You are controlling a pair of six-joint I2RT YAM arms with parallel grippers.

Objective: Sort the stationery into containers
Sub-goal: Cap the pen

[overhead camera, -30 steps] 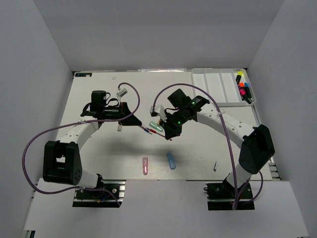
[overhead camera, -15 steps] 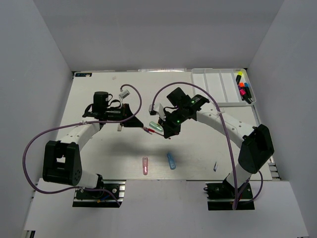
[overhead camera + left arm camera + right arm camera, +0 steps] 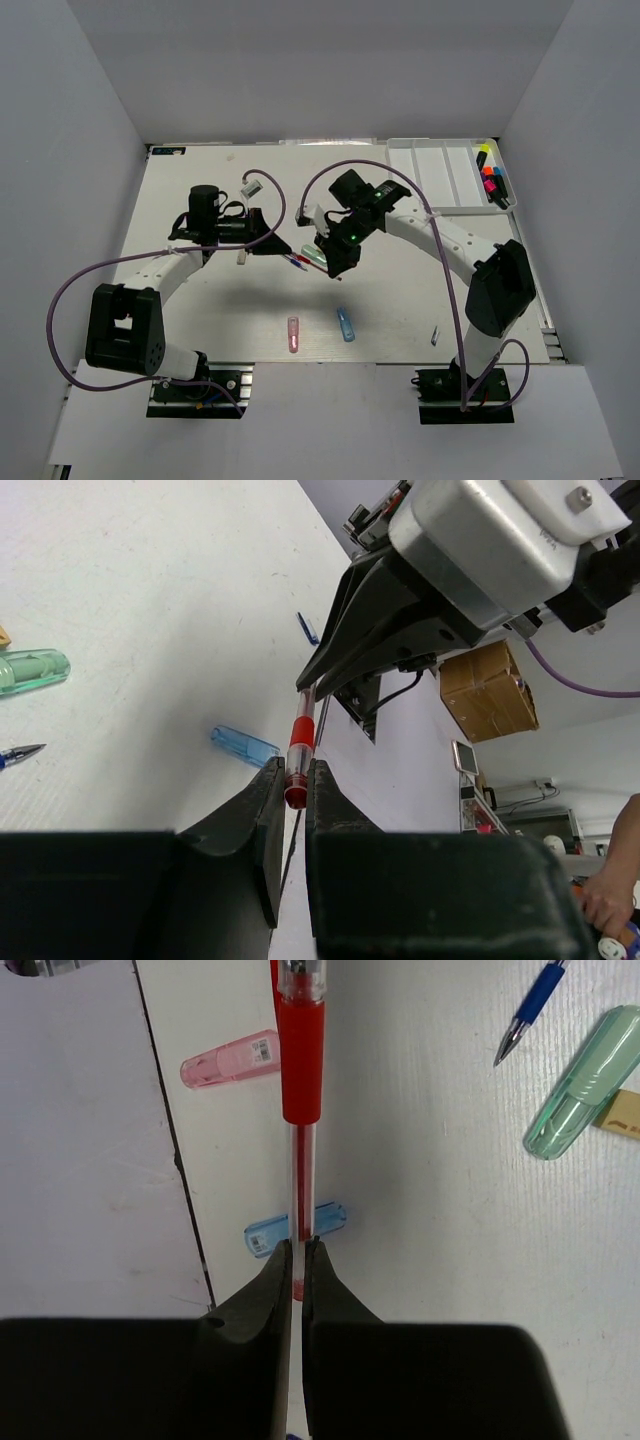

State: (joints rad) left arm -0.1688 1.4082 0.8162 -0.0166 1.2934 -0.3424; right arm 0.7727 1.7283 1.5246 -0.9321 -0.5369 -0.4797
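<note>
Seen from above, 2 arms work over a white surface. A white tray sits at the far right corner, with highlighters in its rightmost compartment.

Well left of the tray, and nearer the arm bases than it is, a red pen hangs above the surface, held by both arms at once. The left tool pinches the end farther from the tray, its jaws narrow on the barrel. The right tool is clamped tight on the end nearer the tray. The pen's long axis runs straight from one tool to the other, roughly along the line toward the tray's side of the surface. The right arm is the nearer to the tray, but the right tool probably needs to let go first.

The left wrist view shows both grips. Its own tool holds the pen, and the right tool closes on the far end.

The right wrist view looks down the pen from its own tool. On the surface beneath, all well left of the tray, are loose pieces:
- a pink capsule
- a blue capsule
- a green capsule
- a blue pen
- a tan bit

Only the top view shows the tray.
</note>
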